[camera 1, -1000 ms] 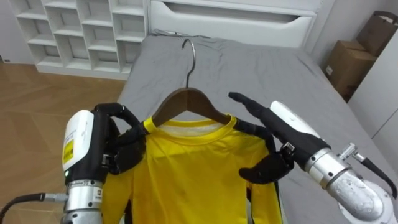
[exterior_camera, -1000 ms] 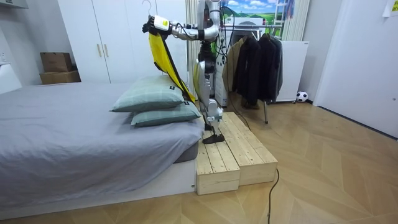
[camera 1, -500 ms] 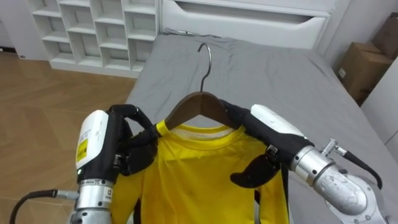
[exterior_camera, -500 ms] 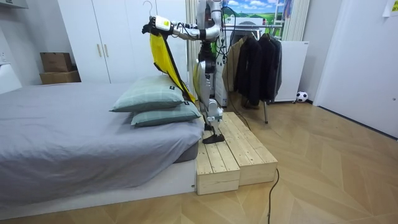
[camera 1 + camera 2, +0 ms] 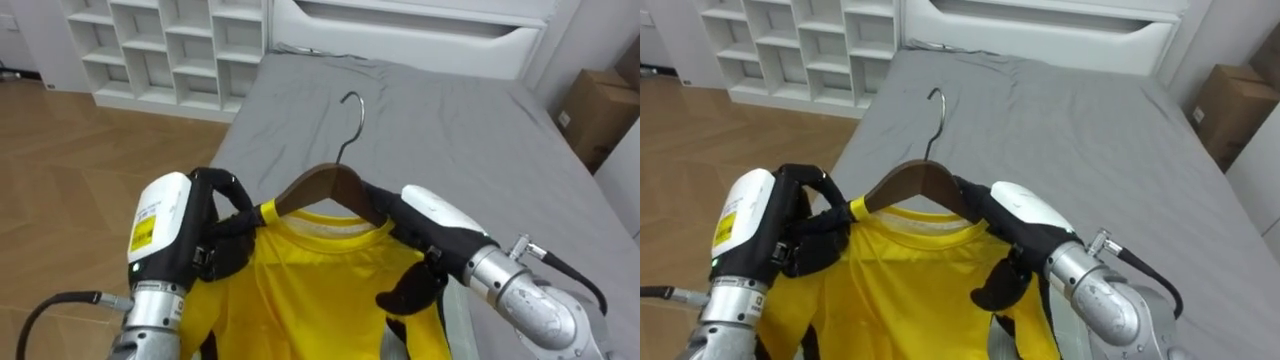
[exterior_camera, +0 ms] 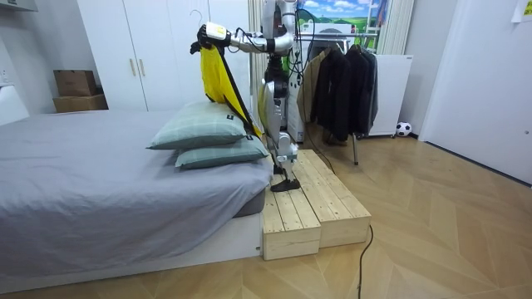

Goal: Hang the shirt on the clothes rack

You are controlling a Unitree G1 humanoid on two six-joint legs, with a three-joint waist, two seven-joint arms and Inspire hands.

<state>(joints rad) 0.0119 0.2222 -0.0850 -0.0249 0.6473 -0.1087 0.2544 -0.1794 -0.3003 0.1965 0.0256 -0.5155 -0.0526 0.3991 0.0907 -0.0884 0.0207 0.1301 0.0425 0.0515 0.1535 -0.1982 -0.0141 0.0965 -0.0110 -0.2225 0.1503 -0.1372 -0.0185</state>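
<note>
Holding yellow shirt on wooden hanger out at chest height over grey bed. Shirt hem cut off at bottom edge of eye views. Left hand clenched on shirt's left shoulder. Right hand rests open over hanger's right arm: fingers over top, tips hidden behind wood, thumb curled on shirt front. Hanger's long axis runs left-right across robot's front, hook up, shirt slanting down and back toward robot's body. Robot stands on wooden platform beside bed.
</note>
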